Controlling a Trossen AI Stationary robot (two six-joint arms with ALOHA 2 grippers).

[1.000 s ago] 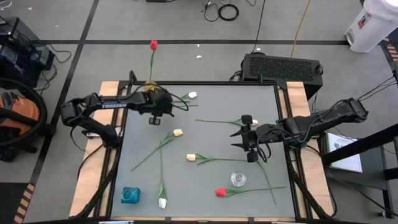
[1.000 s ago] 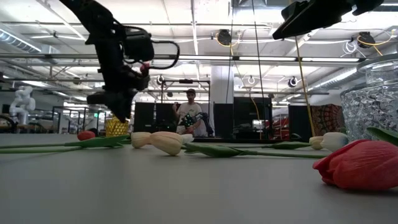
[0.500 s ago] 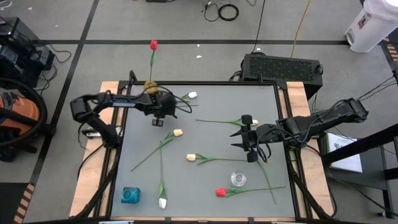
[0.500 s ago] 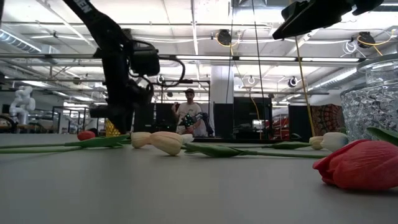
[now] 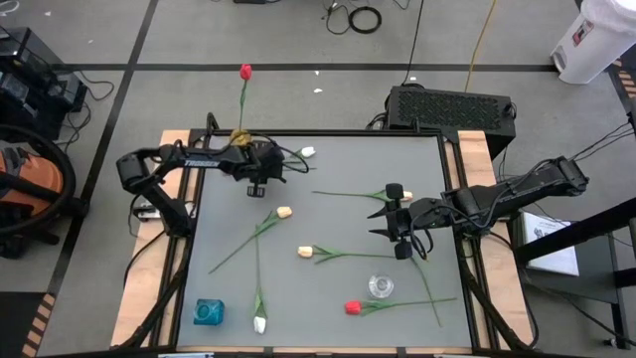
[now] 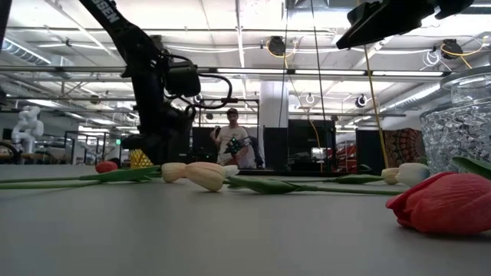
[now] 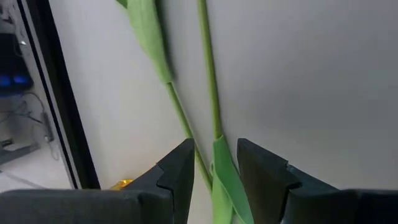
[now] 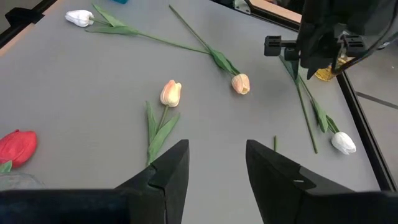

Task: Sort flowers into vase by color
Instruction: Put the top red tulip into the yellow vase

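Observation:
My left gripper is open, low over the table's far left corner. Its fingers stand on either side of the green stem and leaf of a red tulip lying on the table. A red tulip stands in a gold vase just behind that corner. My right gripper is open and empty above the table's right middle. Three cream tulips, two white tulips and a red tulip lie flat on the table.
A clear glass vase stands near the front right, next to the red tulip. A blue vase stands at the front left. Another tulip stem lies beside my right gripper. A person stands in the room far behind the table.
My left gripper has moved toward the table's right edge and down, coming low over the red tulip's stem. The flowers have stayed where they were.

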